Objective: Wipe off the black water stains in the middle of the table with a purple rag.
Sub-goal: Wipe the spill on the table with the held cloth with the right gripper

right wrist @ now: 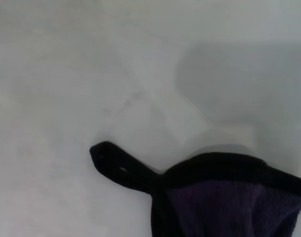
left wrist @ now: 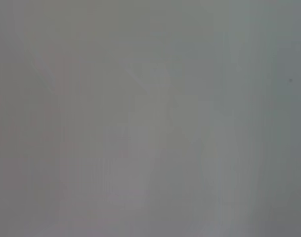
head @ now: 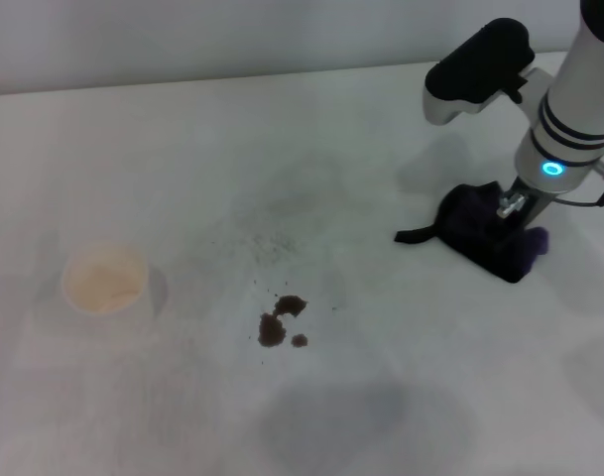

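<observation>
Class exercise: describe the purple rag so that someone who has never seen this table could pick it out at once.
Look at the white table, at its right side under the right gripper. The purple rag is the dark bundle there, with a thin black strap pointing towards the black water stains. Unlike the pale paper cup on the left, it is soft and dark.

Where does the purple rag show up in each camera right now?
Head view: purple rag at right, under the right gripper, away from the black water stains.
Left wrist view: not in it.
Right wrist view: rag at lower right.
Shared landmark: its black strap tail.
</observation>
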Controlling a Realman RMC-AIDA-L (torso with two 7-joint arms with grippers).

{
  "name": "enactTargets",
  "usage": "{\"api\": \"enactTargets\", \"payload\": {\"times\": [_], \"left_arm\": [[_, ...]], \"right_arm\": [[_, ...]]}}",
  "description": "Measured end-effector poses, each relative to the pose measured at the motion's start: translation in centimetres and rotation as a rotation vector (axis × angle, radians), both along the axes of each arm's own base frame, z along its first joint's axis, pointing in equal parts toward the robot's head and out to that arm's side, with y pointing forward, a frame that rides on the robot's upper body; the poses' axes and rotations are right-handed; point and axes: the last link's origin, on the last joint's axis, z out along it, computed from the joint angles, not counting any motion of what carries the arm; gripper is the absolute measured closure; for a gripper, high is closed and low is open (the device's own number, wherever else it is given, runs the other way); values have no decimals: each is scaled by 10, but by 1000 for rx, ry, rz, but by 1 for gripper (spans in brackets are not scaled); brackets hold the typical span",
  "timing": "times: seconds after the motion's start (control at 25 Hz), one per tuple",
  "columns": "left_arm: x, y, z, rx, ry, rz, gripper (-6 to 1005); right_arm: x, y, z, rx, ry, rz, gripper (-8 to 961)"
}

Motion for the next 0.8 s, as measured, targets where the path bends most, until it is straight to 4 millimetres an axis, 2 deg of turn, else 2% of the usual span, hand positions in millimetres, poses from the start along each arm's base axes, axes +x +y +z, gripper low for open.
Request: {"api": "enactTargets", "payload": {"times": [0.52,0.8], "left_arm": [[1,1,1,0,1,-8,124],[3,2,0,-6,3,-19,123]], "right_arm": [[-57,-8,-40,-93,114,106,826],[-90,-24,-77,-186,148,157,826]]}}
